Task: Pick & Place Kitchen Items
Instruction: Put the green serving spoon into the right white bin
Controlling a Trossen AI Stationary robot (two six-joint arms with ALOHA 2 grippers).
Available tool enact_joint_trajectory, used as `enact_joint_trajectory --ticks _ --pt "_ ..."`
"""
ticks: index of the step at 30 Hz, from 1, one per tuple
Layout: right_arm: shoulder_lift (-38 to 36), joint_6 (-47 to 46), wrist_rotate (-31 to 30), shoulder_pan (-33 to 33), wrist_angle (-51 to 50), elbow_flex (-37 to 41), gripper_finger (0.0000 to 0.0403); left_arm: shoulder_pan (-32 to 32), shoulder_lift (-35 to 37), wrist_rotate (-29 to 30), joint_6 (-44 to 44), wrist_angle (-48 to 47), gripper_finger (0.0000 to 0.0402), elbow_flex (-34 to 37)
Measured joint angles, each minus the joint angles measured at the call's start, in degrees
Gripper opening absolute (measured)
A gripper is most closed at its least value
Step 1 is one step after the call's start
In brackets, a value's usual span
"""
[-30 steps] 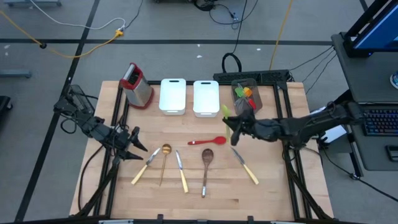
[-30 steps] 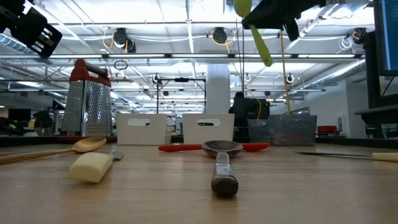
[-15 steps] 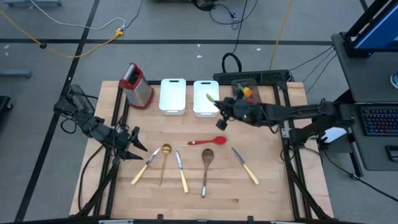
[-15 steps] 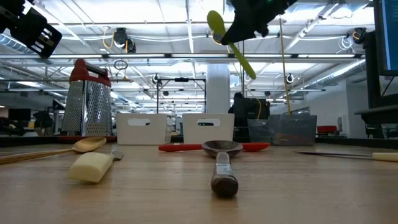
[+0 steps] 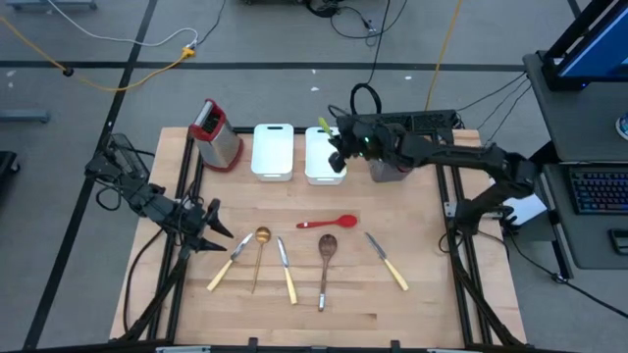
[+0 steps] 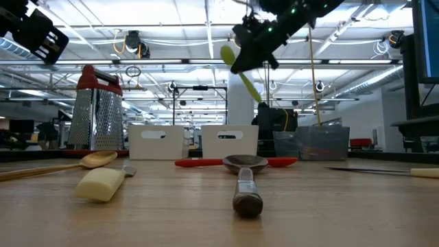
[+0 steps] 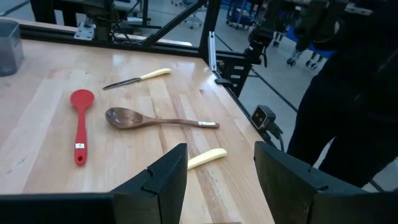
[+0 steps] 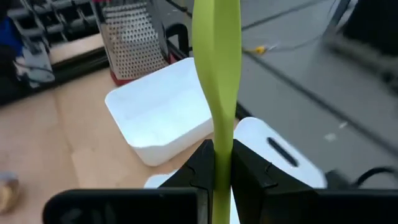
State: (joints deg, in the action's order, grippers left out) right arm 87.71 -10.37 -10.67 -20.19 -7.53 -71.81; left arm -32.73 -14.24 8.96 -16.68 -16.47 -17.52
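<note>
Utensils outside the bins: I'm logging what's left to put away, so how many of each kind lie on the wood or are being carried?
Cream-handled knives: 3
Wooden spoon: 1
Gold spoon: 1
Red spoon: 1
Green spoon, carried aloft: 1
Total: 7

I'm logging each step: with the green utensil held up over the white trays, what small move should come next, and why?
Probably lower it: the right gripper is shut on the green utensil, well above the white tray beside the grey bin. Descending before release would avoid a drop.
</note>
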Motion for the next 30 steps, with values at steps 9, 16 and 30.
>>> enact_joint_trajectory --ticks 9,16,30 --pt "9.0 -9.4 10.6 -7.0 4.0 -3.6 0.0023 0.0 0.0 1.6 0.2 0.0 0.0191 0.0" --pt "14.1 -13.5 13.9 -9.8 6.8 -4.6 0.0023 0.0 0.0 1.6 0.1 0.0 0.0191 0.0" --pt "21.0 -15.1 13.9 -9.8 6.4 -4.7 0.0023 0.0 0.0 1.6 2.9 -0.1 0.0191 0.0"
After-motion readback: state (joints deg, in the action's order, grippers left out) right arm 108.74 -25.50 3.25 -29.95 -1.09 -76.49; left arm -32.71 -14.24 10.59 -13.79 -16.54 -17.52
